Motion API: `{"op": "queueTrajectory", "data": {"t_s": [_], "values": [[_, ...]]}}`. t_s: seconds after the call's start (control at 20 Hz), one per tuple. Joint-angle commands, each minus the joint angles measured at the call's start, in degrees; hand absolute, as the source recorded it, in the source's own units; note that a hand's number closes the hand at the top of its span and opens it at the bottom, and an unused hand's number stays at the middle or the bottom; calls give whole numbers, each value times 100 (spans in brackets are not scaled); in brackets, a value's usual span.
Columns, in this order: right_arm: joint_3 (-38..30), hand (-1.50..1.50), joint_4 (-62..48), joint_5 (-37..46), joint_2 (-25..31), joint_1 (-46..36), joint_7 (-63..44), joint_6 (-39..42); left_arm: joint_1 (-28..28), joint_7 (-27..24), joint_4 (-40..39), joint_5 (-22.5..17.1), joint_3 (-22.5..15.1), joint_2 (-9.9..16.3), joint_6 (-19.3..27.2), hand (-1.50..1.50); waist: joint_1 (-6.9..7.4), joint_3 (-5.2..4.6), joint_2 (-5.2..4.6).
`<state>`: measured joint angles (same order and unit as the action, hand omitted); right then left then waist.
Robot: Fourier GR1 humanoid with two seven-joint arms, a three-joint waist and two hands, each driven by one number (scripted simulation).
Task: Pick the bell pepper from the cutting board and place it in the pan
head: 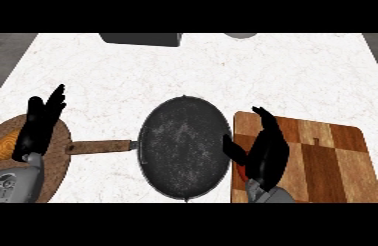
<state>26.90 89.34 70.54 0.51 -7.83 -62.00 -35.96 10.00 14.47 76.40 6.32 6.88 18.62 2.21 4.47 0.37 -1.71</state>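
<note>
Resting on a white, faintly speckled stone counter (244,70), the pan (183,147) was a dark, round, matte vessel with a greyish dusting across its bottom and a brown wooden handle (100,147) running out to the left. Just right of it lay the cutting board (332,160), a rectangle of glossy wood made of strips and blocks in lighter and darker browns, its lower edge cut off by the frame.

The right hand (264,152), black and smooth, sat over the board's left part with its thumb reaching toward the pan's rim. Its fingers were curved but held nothing, and only a small patch of red, the bell pepper (242,171), showed beneath the palm beside the wrist; the rest of it was hidden, so its shape could not be made out. The pepper was thus over the board, not in the pan.

The left hand (40,122) stood at the left edge, fingers straight and pointing up, holding nothing, above a round wooden disc (60,140) only partly visible. At the far edge a dark grey object (140,38) and a paler round one (240,35) were cropped and hard to identify.
</note>
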Motion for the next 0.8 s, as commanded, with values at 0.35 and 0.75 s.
{"op": "queueTrajectory", "data": {"t_s": [0.35,0.75], "values": [[-385,-150,-2041,-276,-50,-1473,-564,-3092,73,-27,-148,88,-28,-19,31,0,-1,-21,53],[-562,-150,-1887,440,-50,-1057,-1373,-3873,-262,-63,-32,25,164,16,122,0,-330,-42,219]]}}
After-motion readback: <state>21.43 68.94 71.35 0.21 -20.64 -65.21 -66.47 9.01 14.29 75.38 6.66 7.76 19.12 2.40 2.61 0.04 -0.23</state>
